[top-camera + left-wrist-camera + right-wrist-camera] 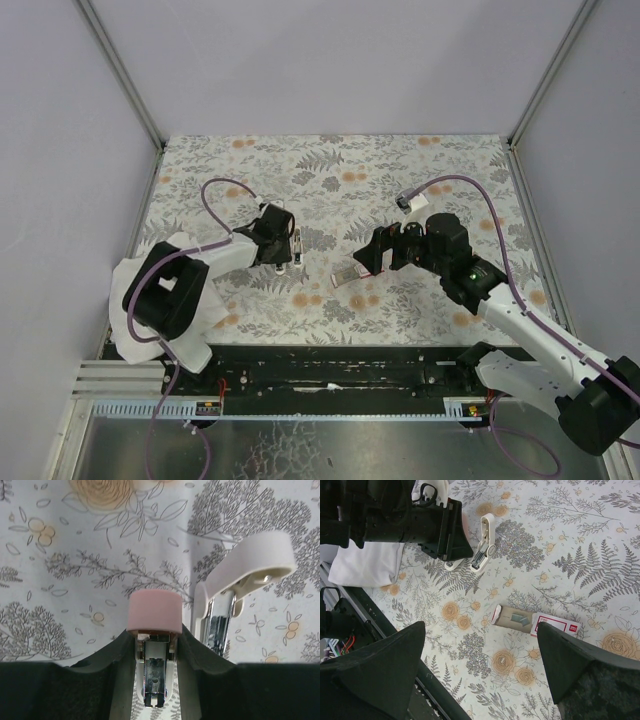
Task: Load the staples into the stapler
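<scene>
Base rail (330,370) first: a black strip at the near table edge, on the near side of the staple box (345,277) and well apart from it. I take the box as my reference. It lies flat on the floral table cloth (400,170), roughly midway between the two arms.

From the right wrist I see its tan tray (507,616) slid partly out of the red sleeve (559,626). The staples (521,619) show as small grey strips lying in the tray, close to the sleeve mouth.

Right gripper (481,627) hangs over the box, slightly to its right and far side in the top view, not touching it. Its fingers (385,672) are spread wide, and the box shows in the gap between them.

Beyond the box and to its left is the stapler (482,545), on the cloth or just over it, I can't tell which. It is hinged open: the pale top arm (247,560) is swung off to one side, with a metal channel (220,625) exposed under it.

Left gripper (154,632) is beside the stapler, left of the box. Its pincer is pinched on a second stapler's pink cap (154,611), with a black finger (112,670) on each side. A metal rail (154,677) shows between them below the cap. I can't tell whether any staples sit in that rail.

Stapler and box are apart, with cloth between. Farther off than the box, purple cables (225,185) loop from both arms over the far cloth.
</scene>
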Robot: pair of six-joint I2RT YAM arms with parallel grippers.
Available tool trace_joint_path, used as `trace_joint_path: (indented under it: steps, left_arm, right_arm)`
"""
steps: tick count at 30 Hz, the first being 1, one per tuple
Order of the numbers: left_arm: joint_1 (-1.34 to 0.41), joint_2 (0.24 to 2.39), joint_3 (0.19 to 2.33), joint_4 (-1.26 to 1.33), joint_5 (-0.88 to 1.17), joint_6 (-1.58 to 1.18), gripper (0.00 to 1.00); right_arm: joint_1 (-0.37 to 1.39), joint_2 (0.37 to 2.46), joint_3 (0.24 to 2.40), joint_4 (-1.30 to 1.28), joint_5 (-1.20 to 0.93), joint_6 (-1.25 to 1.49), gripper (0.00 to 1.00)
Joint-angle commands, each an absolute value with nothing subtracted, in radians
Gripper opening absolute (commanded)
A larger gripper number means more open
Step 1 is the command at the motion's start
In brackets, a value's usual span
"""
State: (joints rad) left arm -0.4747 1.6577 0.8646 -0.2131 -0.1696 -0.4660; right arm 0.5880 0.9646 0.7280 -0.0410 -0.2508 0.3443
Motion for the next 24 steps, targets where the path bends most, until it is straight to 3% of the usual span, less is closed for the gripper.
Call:
trace_joint_path:
  steps: [1,4,24]
  left_arm:
    - [-0.463,1.71,0.912,-0.166,-0.202,-0.432,0.0]
    - [-0.458,1.736,0.928,-0.177,-0.192,-0.425,0.01]
    - [-0.453,1.748,0.926,-0.196,-0.17,-0.429,0.42]
  right_arm:
    - [0.584,0.966,0.73,-0.005,-0.236,0.352,0.99]
    - [0.584,0.966,0.732,-0.006,-0.236,0.354,0.99]
    - [0.584,0.979,0.736,-0.012,-0.232,0.362,0.99]
